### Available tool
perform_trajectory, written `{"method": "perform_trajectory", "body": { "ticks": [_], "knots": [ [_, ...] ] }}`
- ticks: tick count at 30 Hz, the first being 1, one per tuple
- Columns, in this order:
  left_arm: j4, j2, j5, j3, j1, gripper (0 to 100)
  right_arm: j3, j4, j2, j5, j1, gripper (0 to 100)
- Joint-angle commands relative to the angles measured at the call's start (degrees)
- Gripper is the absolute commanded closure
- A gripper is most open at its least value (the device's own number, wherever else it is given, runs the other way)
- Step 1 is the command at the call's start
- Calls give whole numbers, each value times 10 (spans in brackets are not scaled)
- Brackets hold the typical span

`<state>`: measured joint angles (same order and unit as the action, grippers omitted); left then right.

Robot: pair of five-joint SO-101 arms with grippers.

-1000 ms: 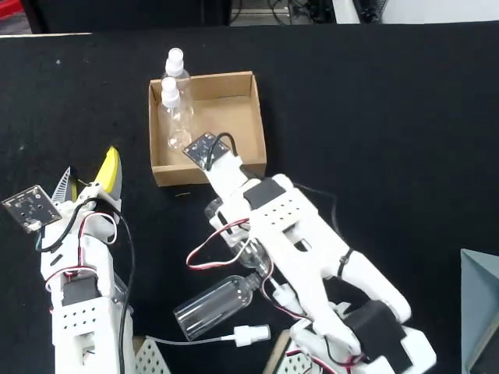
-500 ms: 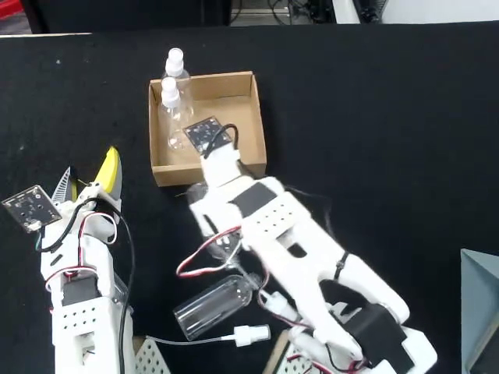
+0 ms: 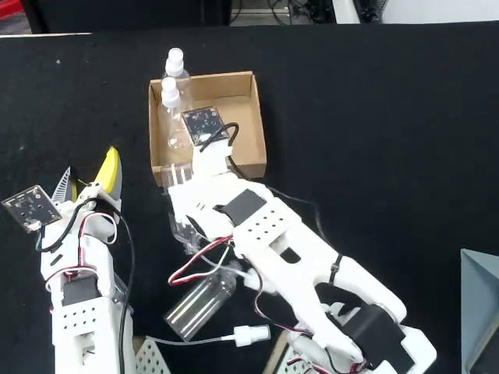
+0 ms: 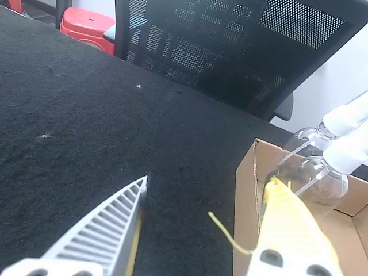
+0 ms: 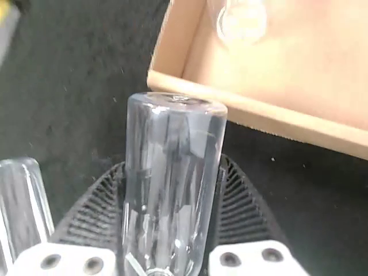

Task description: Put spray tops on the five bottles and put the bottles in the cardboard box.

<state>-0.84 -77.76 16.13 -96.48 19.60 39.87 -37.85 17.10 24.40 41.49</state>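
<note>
While my right gripper (image 5: 172, 178) clamps a clear plastic bottle (image 5: 172, 132), left gripper (image 4: 208, 180) gaping, I judge boxing needs a twelve-o'clock reach into the brown cardboard box (image 5: 247, 118).

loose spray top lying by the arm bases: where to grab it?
Grip the spray top by its white head, from straight above, jaws across its short width. It lies flat on the table, and its thin dip tube trailing sideways looks too slender to pinch.

Overhead camera; wrist cameras close, facing box (image 3: 234, 105)
</note>
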Motion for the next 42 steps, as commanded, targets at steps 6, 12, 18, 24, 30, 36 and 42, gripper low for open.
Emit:
{"method": "perform_trajectory", "body": {
  "ticks": [6,12,18,24,30,36,42],
  "knots": [
    [0,-8,-4,-13,-3,698,-44,33,105,32,9,979],
    [0,-8,-4,-13,-3,698,-41,33,200,28,2,981],
    [0,-8,-4,-13,-2,698,-40,30,247,32,-33,983],
    [0,-8,-4,-13,-2,698,-39,26,291,33,-61,983],
    [0,-8,-4,-13,-1,698,4,19,357,33,-89,983],
    [0,-8,-4,-13,-2,698,67,20,425,33,-135,983],
    [0,-8,-4,-13,-2,698,112,20,467,33,-192,983]
  ]
}}
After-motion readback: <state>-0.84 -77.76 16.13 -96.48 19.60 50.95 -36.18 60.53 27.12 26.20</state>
